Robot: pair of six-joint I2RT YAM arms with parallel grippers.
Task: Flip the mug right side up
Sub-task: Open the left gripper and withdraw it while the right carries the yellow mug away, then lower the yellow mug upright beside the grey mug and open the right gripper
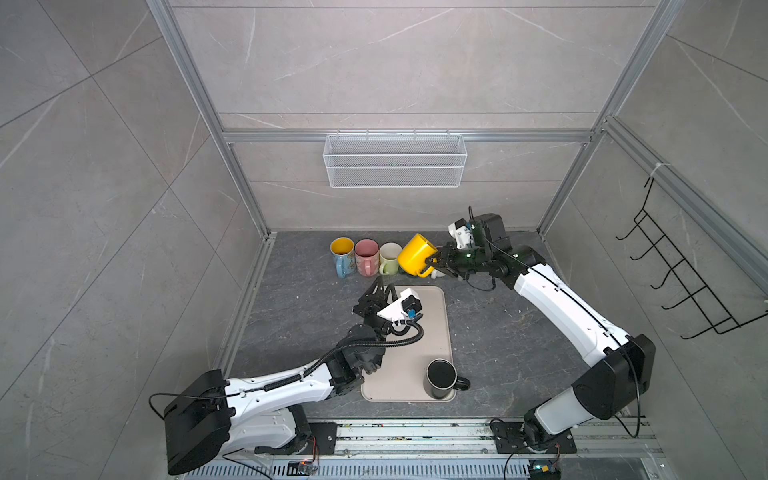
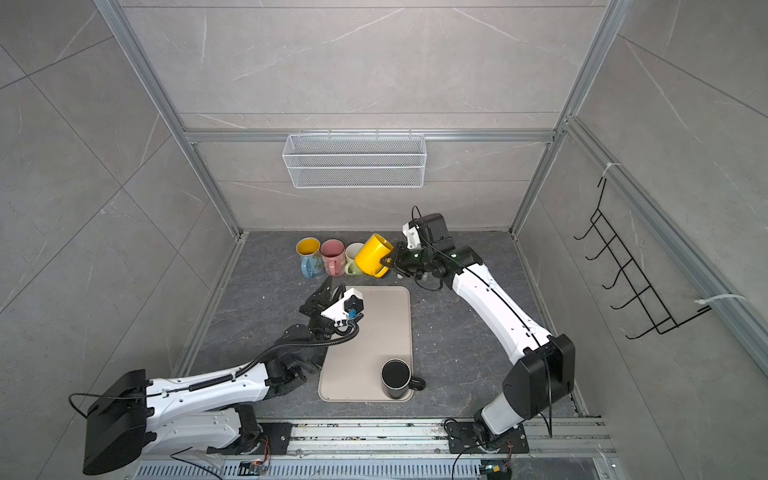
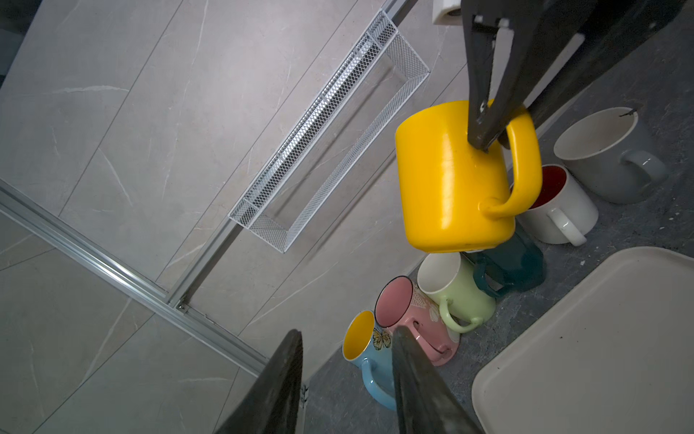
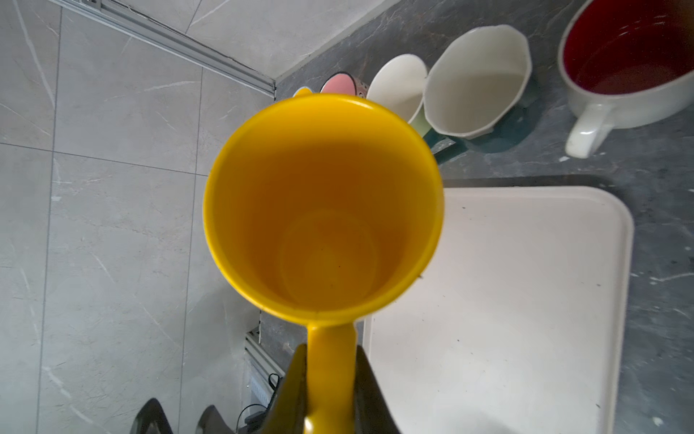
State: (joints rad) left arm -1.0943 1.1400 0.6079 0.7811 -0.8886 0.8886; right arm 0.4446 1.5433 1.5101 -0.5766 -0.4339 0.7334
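The yellow mug point(image 1: 415, 254) point(image 2: 372, 253) is held off the bench point(image 1: 498, 332), tilted, near the back wall. In the right wrist view its open mouth and bare inside point(image 4: 323, 203) face the camera. The right tool point(image 1: 432, 262) point(image 2: 386, 262) is clamped on the mug's handle, one finger on each side of it, as the right wrist view point(image 4: 330, 383) shows closely. In the left wrist view the same fingers point(image 3: 484, 124) pinch the upper part of the handle loop, with the mug body point(image 3: 447, 176) hanging beside them.

Just beneath and behind the mug stands a row of upright mugs along the back of the bench: a blue mug point(image 1: 343, 259), a pink mug point(image 1: 366, 257) and a green mug point(image 1: 388, 259), whose right edge the yellow mug overlaps in both top views. The left wrist view adds a dark teal mug point(image 3: 522, 263) directly below the yellow one, then a white mug with a red inside point(image 3: 563, 214) and a grey mug point(image 3: 608, 158).

The left tool point(image 1: 384, 286) hovers over the far left corner of a beige tray point(image 1: 432, 316), its jaws apart and holding nothing, well apart from the yellow mug. A black mug point(image 1: 441, 378) stands at the tray's front right corner. A white wire basket point(image 1: 395, 160) hangs on the back wall.
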